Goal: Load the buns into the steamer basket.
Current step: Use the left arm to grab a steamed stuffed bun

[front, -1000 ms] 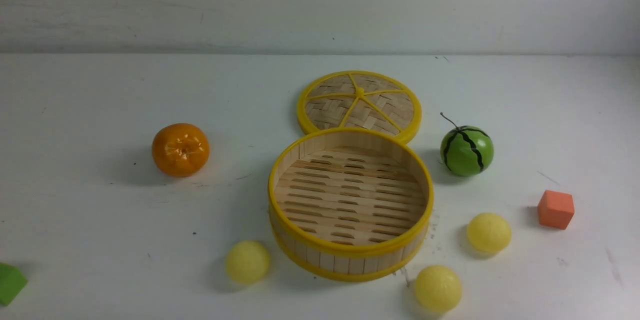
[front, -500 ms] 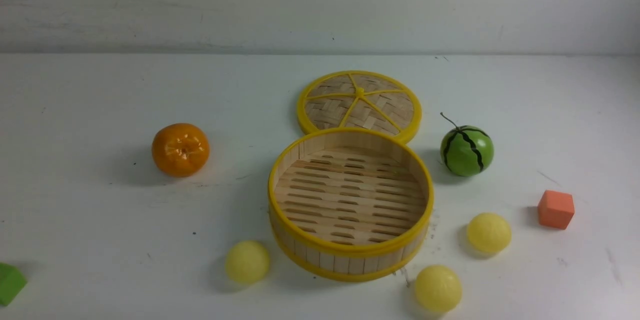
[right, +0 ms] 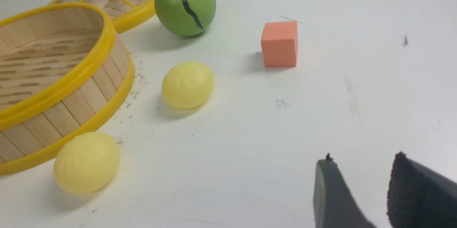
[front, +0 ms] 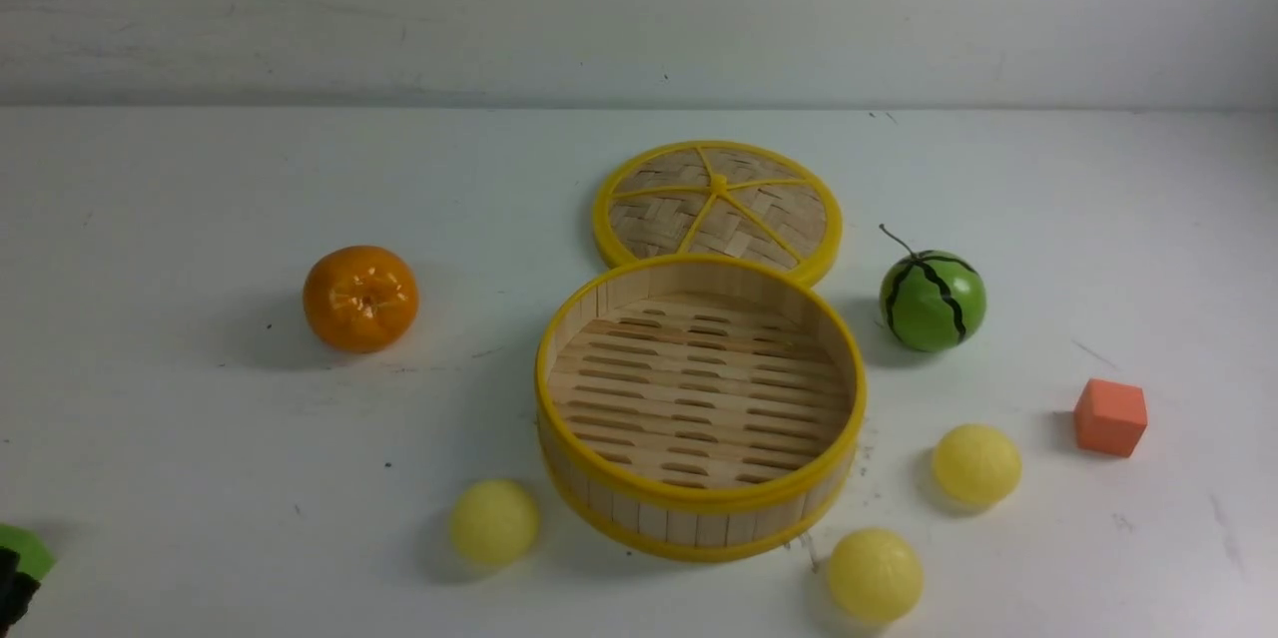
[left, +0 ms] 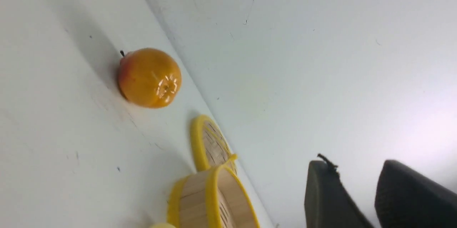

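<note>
Left gripper (front: 10,593) edged into near-left corner, overlapping green block (front: 25,546). Fingers spread, pinching nothing; right gripper (right: 362,159) same. Three matte round buns (front: 493,521) (front: 875,574) (front: 975,463) on table beside slatted bamboo basket (front: 699,506) (yellow-rimmed).

you have nothing to read here: no text, label, brand, number or sign shows in any of the views.
</note>
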